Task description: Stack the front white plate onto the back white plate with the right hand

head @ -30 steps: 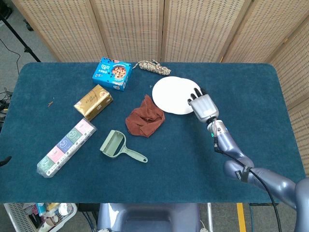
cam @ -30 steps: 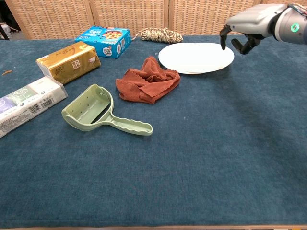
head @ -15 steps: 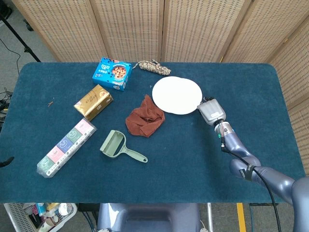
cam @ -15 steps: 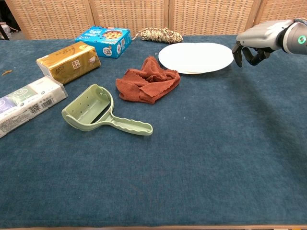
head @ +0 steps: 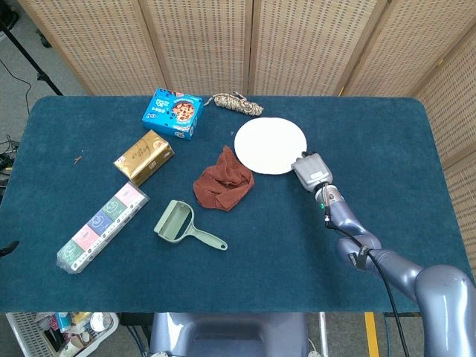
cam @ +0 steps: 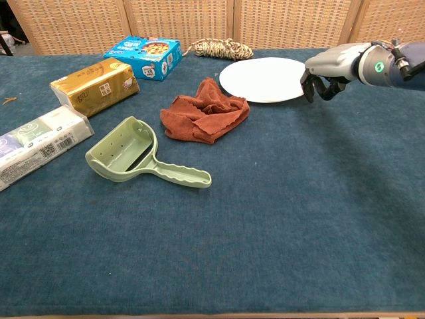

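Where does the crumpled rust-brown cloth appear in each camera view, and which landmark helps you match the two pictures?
Head view: the crumpled rust-brown cloth lies near the middle, just left of the white plate.
Chest view: the cloth sits upper centre, left of the plate.
Shared landmark: the green plastic scoop lies in front of it, to the left.

Head looks down; chest looks across table [cam: 279, 219].

Before me a table [head: 223, 290] under dark blue cloth, behind it folding wicker screens [head: 201, 44] in pale wooden frames, grey floor [head: 18, 74] at far left, a black tripod leg [head: 18, 41] there, even light throughout
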Controlling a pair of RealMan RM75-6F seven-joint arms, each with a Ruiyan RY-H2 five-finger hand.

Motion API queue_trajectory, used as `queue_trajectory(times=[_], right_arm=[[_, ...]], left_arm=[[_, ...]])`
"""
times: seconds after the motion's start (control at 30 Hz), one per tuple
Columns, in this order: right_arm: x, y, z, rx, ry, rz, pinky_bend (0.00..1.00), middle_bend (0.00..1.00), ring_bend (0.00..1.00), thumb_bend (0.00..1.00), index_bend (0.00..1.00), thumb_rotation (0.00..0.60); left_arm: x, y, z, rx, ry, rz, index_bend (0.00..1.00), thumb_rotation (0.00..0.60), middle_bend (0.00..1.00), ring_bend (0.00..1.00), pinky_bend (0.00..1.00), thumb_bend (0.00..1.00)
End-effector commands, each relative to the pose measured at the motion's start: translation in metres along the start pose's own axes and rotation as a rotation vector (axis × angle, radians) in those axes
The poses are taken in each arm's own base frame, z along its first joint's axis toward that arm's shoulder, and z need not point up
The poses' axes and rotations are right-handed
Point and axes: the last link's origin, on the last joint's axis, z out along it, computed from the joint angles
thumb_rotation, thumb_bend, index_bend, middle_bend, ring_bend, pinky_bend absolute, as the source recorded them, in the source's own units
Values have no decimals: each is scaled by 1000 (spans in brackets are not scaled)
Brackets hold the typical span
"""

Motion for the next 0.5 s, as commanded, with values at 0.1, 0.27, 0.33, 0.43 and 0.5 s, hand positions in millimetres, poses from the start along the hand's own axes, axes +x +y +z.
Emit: queue_trajectory(times=[0.1, 0.27, 0.33, 0.43, 0.5], right_arm=[[7, -7, 8, -12, 20, 16, 231, 347, 185, 964, 465, 600], [7, -9, 8, -14, 15, 16, 231, 347, 189, 964, 461, 600], [6, -9, 8, -16, 10, 18, 231, 347, 189, 965, 459, 600], [6, -7, 9, -31, 21, 16, 231, 347, 189, 964, 460, 600], [6, -6, 9, -39, 25, 20, 231, 347, 189, 965, 461, 600]], left_arm=[[-1, 0, 0, 5, -4, 3, 9, 600, 0, 0, 0, 14], [0, -1, 1, 10, -4, 1, 9, 600, 0, 0, 0, 14], [-1, -1, 1, 10, -7, 0, 9, 600, 0, 0, 0, 14], [0, -1, 1, 7, -6, -1, 9, 600, 0, 0, 0, 14], [1, -1, 1, 7, -1, -4, 9, 600, 0, 0, 0, 14]])
